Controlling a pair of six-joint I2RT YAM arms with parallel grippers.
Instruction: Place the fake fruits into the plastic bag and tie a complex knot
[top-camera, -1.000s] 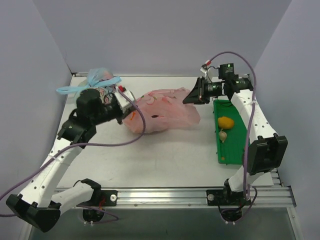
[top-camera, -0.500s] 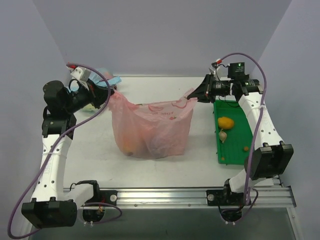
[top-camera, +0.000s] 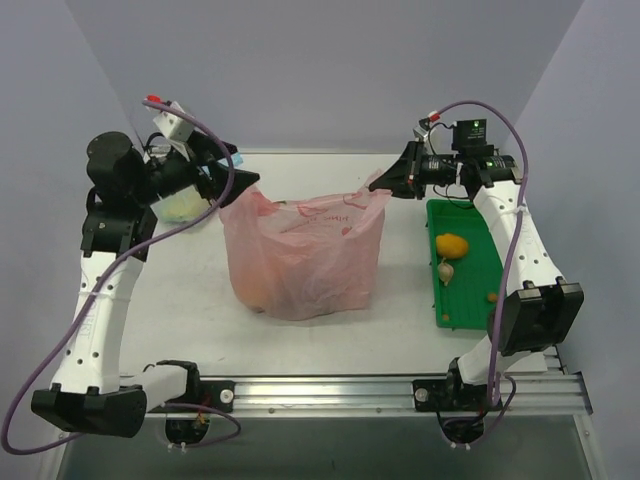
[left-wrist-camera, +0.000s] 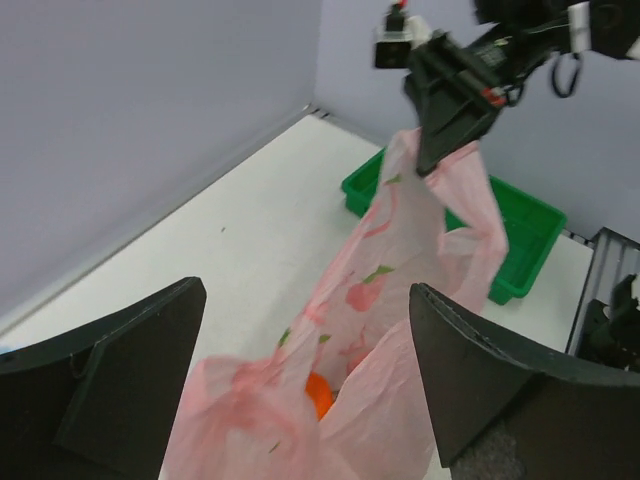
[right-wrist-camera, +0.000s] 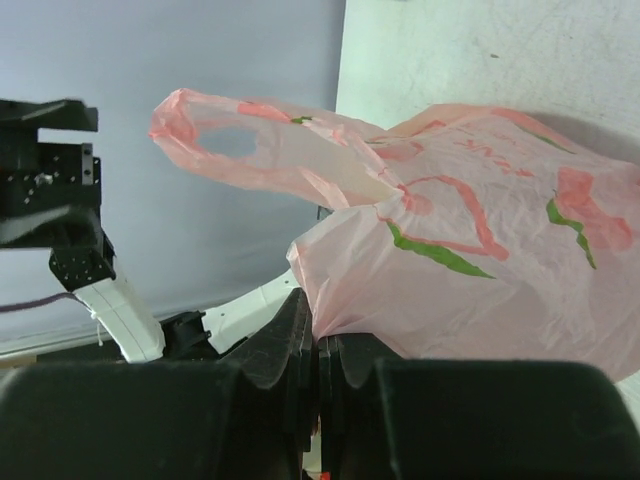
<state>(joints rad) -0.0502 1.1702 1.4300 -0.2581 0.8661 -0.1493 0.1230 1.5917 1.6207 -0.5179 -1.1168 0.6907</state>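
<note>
The pink plastic bag (top-camera: 305, 260) hangs upright at the table's middle. My right gripper (top-camera: 384, 184) is shut on its right top corner, and the right wrist view shows the jaws (right-wrist-camera: 318, 335) pinching the film (right-wrist-camera: 480, 230) with a handle loop (right-wrist-camera: 240, 145) free above. My left gripper (top-camera: 232, 168) stands open just above the bag's left top. Loose film (left-wrist-camera: 400, 300) lies between its wide fingers (left-wrist-camera: 110, 380), touching neither. An orange fake fruit (left-wrist-camera: 318, 395) shows inside the bag. A yellow-orange fruit (top-camera: 452, 245), a pale piece (top-camera: 446, 271) and a small orange piece (top-camera: 491, 296) lie in the tray. No knot shows.
The green tray (top-camera: 475, 312) sits at the right, under my right arm. A pale bag (top-camera: 182, 206) rests at the back left behind my left gripper. Purple walls close in the back and both sides.
Both arms raised the bag from lying flat to hanging upright. My left gripper then opened and let go of the bag's left top, which sagged slightly.
</note>
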